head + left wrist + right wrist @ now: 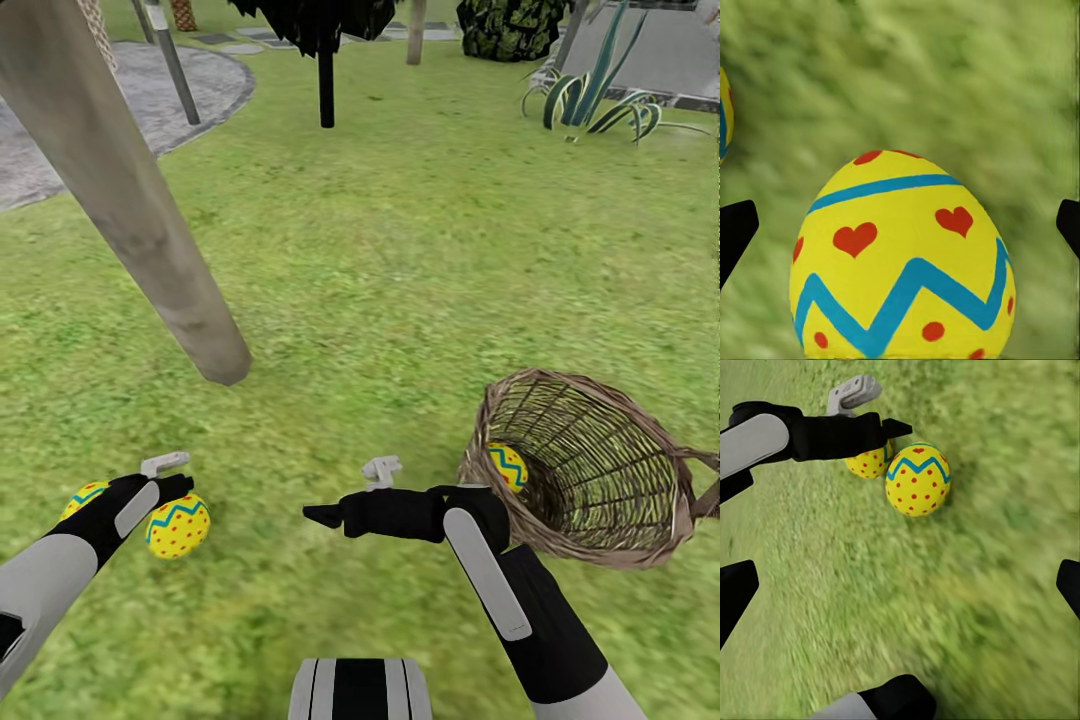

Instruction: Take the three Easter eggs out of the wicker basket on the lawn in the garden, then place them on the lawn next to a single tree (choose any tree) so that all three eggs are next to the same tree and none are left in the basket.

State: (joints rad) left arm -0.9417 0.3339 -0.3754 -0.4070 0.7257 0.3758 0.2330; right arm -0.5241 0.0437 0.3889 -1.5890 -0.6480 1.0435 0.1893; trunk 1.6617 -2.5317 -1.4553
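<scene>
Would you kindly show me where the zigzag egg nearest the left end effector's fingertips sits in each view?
Head view: zigzag egg on the lawn, lower left.
Left wrist view: bottom centre, large and close.
Right wrist view: upper centre.
Shared landmark: the second egg close beside it.

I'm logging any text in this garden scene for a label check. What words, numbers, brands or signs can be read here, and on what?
None: no words, numbers, brands or signs can be read in any view.
The Easter eggs carry only painted decoration: red hearts and dots and blue zigzag bands.
The wicker basket, the tree and the lawn bear no lettering.
</scene>
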